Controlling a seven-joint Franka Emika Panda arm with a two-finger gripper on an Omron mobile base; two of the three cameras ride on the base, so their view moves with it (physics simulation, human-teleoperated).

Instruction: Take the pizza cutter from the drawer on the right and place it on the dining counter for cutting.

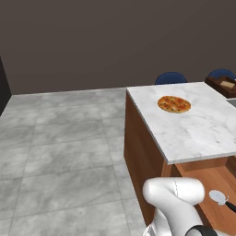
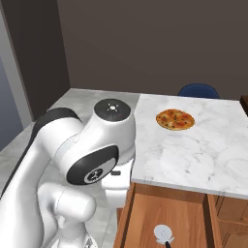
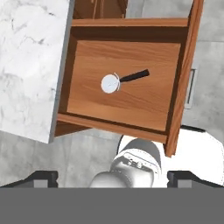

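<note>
The drawer (image 3: pixel 131 109) stands pulled open under the dining counter (image 3: pixel 26 65), its plain wood floor in full sight from above. On that floor lies the pizza cutter (image 3: pixel 118 81), pale round wheel to the left and dark handle pointing right. My gripper (image 3: pixel 113 179) hangs high over the drawer, open, its fingertips (image 3: pixel 41 177) spread wide with nothing between them. From the base, the pizza cutter (image 1: pixel 217 197) (image 2: pixel 162 234) rests in the open drawer (image 1: pixel 216 177) (image 2: pixel 164 208) below the edge of the dining counter (image 1: pixel 198 129) (image 2: pixel 193 155).
A round orange-topped pizza (image 1: pixel 174 104) (image 2: pixel 175 119) lies on the marble. Blue chairs (image 1: pixel 171 78) (image 2: pixel 197 90) stand behind the counter, and a brown box (image 1: pixel 223 85) sits at its far right. The drawer's silver bar handle (image 3: pixel 190 87) faces the grey tiled floor (image 1: pixel 60 152).
</note>
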